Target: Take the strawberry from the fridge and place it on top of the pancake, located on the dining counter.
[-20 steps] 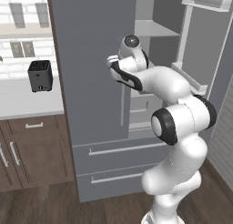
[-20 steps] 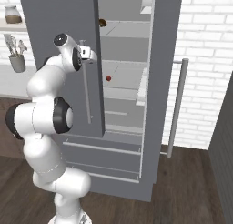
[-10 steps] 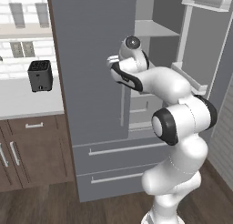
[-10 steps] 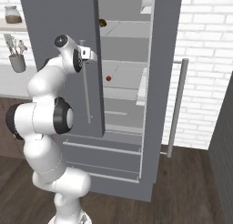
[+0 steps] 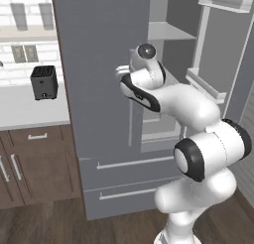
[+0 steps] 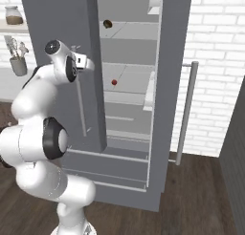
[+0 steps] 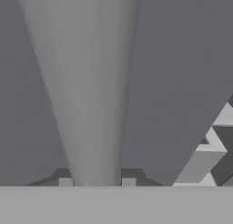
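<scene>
So not a whole lot changed across that last second. The arm had shifted a bit: elbow lower in both base views, but the base itself stayed parked in front of the fridge (image 5: 104, 64).

The other difference was at the gripper (image 7: 95, 180). A second ago it was spread wide; now it had clamped down on the left door's handle (image 7: 86, 91), the long vertical bar. In the hand view that bar ran straight up between the two finger tips (image 7: 65, 182), pinched on both sides, with the grey door face behind it. In the right base view the hand sat pressed against the edge of that door, up around the height of the upper shelves.

The right door (image 6: 174, 62) was already swung open, so the shelves were on show. The strawberry (image 6: 114, 82) was still sitting on the middle shelf, same spot as before, untouched. A small brown round thing (image 6: 107, 24) sat on the shelf above it.

Off to the left, a black toaster (image 5: 43, 82) sat on the wall counter (image 5: 25, 111).
</scene>
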You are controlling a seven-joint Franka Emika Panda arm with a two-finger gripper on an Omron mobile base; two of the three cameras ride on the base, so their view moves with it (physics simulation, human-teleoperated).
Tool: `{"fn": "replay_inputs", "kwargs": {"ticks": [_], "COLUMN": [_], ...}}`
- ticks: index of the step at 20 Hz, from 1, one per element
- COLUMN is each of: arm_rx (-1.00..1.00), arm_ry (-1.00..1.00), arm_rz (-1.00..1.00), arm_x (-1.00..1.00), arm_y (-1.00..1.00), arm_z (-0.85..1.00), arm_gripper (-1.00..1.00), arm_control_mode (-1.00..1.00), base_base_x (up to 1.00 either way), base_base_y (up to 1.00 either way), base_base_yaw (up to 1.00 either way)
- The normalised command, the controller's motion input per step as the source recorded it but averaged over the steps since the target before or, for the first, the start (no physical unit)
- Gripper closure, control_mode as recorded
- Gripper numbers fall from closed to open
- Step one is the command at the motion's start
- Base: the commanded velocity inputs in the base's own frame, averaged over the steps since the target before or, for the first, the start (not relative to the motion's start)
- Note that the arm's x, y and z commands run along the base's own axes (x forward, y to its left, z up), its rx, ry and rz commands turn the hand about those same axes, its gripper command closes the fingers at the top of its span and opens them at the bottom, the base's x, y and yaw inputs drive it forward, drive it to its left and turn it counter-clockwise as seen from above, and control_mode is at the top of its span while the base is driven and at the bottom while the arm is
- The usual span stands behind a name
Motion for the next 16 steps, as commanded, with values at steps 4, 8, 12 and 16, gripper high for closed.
{"fn": "replay_inputs", "kwargs": {"ticks": [4,8,12,16], "arm_rx": [0.07,0.06,0.01,0.05], "arm_ry": [-0.02,0.0,0.0,0.0], "arm_rz": [0.0,0.0,0.0,0.01], "arm_x": [-1.0,-1.0,-0.95,-0.61], "arm_y": [0.12,0.36,0.63,0.13], "arm_z": [0.0,0.0,-0.01,-0.06], "arm_gripper": [1.0,1.0,-1.0,-1.0], "arm_control_mode": [-1.0,-1.0,-1.0,-1.0], "base_base_x": [0.0,0.0,0.0,0.0], "base_base_y": [0.0,0.0,0.0,0.0], "base_base_yaw": [0.0,0.0,0.0,0.0]}}
